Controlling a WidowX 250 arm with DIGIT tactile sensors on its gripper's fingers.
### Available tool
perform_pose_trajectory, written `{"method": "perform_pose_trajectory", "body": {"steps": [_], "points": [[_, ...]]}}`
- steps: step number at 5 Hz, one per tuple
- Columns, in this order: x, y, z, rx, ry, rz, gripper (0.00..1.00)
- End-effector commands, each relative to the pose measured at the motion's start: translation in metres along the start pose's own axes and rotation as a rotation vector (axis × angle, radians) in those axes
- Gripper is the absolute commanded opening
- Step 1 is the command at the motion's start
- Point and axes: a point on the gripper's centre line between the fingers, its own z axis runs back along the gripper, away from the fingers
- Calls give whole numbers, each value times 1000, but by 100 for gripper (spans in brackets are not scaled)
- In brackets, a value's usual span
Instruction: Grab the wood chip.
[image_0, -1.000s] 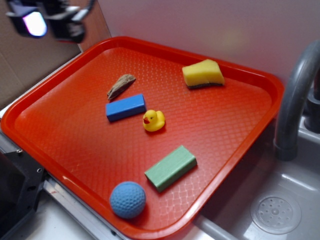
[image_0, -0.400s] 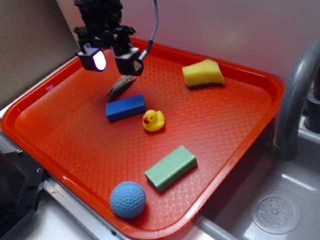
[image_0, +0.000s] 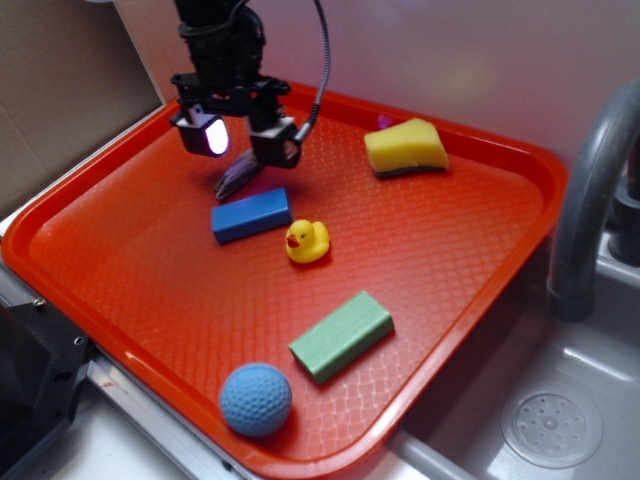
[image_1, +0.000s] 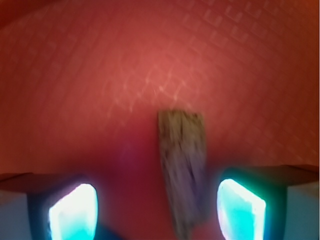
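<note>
The wood chip (image_0: 237, 177) is a rough brown-grey sliver lying flat on the red tray (image_0: 140, 260), just behind the blue block (image_0: 251, 215). My gripper (image_0: 243, 140) hangs open right above it, one finger on each side, and its body covers the chip's far end in the exterior view. In the wrist view the chip (image_1: 182, 167) lies lengthwise between the glowing fingertips (image_1: 72, 212), nearer the right one, with gaps on both sides. My gripper (image_1: 155, 210) touches nothing.
On the tray also sit a yellow duck (image_0: 307, 241), a yellow sponge (image_0: 405, 147), a green block (image_0: 341, 335) and a blue dimpled ball (image_0: 256, 399). A grey faucet (image_0: 590, 190) and sink (image_0: 550, 425) are at the right; a cardboard wall (image_0: 60, 90) at the left.
The gripper came in from the upper left and dropped down over the wood chip, now straddling it. Nothing on the tray has moved.
</note>
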Motion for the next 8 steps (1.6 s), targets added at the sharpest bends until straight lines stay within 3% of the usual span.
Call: {"method": "perform_pose_trajectory", "body": {"steps": [1,2,3,4,8], "points": [[21,8,-4,75,-34,13,100],[24,18,-10,68,-22,33,100],[23,6,-21,103,-14,21,100],[21,2,-26,129,-3,2,0],[26,7,-26,159,15,18,0]]}}
